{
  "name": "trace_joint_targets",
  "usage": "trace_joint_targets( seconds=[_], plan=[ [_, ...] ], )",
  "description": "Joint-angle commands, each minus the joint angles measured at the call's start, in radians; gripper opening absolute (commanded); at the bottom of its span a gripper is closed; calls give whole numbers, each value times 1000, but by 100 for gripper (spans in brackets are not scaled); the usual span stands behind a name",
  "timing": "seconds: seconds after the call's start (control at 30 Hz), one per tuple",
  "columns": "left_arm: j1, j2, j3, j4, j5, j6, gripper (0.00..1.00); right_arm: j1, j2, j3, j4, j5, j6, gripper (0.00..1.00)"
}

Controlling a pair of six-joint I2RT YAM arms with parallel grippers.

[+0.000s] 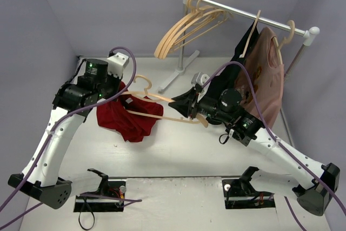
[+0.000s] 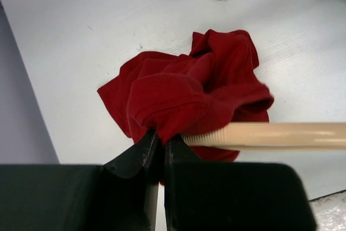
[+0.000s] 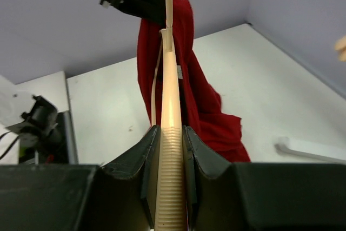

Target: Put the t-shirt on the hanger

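While gripped, one t-shirt (image 2: 184, 90), one hanger (image 2: 281, 135)

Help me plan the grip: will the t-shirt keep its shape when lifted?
Likely floppy: the t-shirt hangs bunched in folds from the left gripper. Probably light, since one small pinch holds it up. It may slide along the hanger, whose wood looks glossy.

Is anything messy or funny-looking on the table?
Yes. The t-shirt is scrunched in a lump at one end of the hanger, not spread over it. The left gripper pinches the cloth; the right gripper clamps the hanger.
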Motion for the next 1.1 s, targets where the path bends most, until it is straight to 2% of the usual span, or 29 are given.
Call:
trace_joint_targets(
  seconds=[0.0,0.17,0.33,0.47,0.6,0.7,0.8,0.9,0.97,1.07],
  plan=[
    [21,-52,-4,105,-6,61,0,0,33,83,86,-213,70,0],
    [60,-67,-22,104,20,93,0,-2,64,116,87,-305,85,0],
    [106,-87,-38,132,177,128,0,-3,85,127,102,-305,94,0],
    [106,-35,86,161,426,148,0,-37,101,137,195,-227,101,0],
    [99,62,247,162,503,158,0,-128,119,178,290,-202,155,0],
    [88,149,404,162,558,136,0,-185,79,188,316,-21,125,0],
    [69,181,455,162,558,118,0,-200,5,165,308,150,60,0],
    [63,162,423,178,506,114,0,-199,-52,161,200,236,8,0],
    [63,129,371,217,428,111,0,-198,-81,166,111,193,-7,0],
    [64,92,247,273,335,98,0,-197,-97,153,46,46,30,0]
  ],
)
